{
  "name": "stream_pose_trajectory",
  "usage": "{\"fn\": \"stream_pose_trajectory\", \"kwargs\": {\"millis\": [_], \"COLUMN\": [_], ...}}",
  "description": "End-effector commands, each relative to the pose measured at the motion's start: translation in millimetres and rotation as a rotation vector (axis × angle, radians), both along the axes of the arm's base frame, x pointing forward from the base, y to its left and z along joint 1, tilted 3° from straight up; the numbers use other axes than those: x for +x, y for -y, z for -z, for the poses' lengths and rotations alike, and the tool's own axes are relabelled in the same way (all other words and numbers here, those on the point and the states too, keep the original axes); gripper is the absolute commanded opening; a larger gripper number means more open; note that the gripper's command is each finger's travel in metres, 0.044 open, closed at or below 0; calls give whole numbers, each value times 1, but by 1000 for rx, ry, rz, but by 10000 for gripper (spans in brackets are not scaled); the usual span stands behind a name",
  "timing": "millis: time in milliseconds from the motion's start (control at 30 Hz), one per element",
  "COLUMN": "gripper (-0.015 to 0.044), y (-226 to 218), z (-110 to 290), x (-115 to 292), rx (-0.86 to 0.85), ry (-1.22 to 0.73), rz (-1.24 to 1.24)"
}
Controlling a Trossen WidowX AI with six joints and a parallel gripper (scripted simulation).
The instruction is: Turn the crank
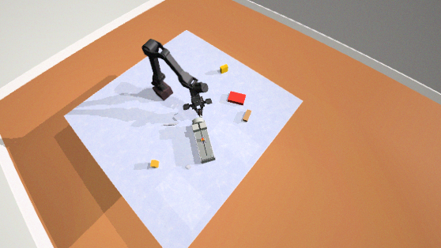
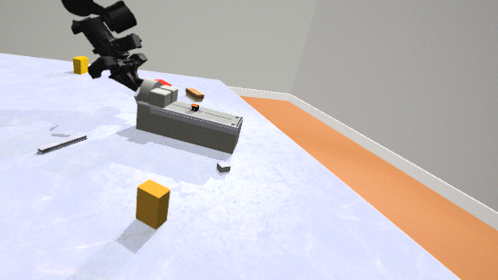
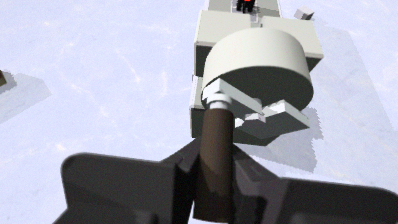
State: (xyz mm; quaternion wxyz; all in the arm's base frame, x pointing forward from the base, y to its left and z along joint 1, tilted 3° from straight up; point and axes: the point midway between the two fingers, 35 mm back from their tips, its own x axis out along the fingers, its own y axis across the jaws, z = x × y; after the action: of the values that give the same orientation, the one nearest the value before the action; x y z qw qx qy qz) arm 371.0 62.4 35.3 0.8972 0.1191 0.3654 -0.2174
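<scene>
A grey box-shaped machine (image 1: 204, 144) (image 2: 187, 126) (image 3: 215, 27) lies on the pale mat (image 1: 118, 138). A round crank disc (image 3: 260, 62) (image 2: 147, 91) sits at its end nearest the arm. A dark brown handle (image 3: 216, 150) sticks out from the crank. My gripper (image 3: 215, 175) (image 1: 197, 114) (image 2: 131, 82) is shut on this handle. The slide's red pointer (image 1: 202, 139) (image 2: 195, 107) (image 3: 246, 5) sits on the machine's top track, about midway along. The brass zero marks are too small to make out.
Two yellow blocks (image 1: 154, 163) (image 2: 153, 203) (image 1: 224, 68) (image 2: 80, 65), a red flat block (image 1: 236, 97), a tan block (image 1: 246, 115) (image 2: 195, 93), a thin grey bar (image 2: 62, 144) and a small grey chip (image 2: 223, 168) (image 1: 188, 167) lie on the mat. Orange floor surrounds it.
</scene>
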Motion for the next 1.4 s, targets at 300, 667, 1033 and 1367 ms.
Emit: {"fn": "stream_pose_trajectory", "kwargs": {"millis": [300, 667, 1033, 1367], "gripper": [0, 0, 0, 0], "y": [-7, -2, 4, 6], "z": [22, 38, 45, 46], "x": [4, 1, -2, -3], "rx": [8, 8, 7, 7], "ry": [0, 0, -1, -1], "rz": [-3, -3, -3, -3]}}
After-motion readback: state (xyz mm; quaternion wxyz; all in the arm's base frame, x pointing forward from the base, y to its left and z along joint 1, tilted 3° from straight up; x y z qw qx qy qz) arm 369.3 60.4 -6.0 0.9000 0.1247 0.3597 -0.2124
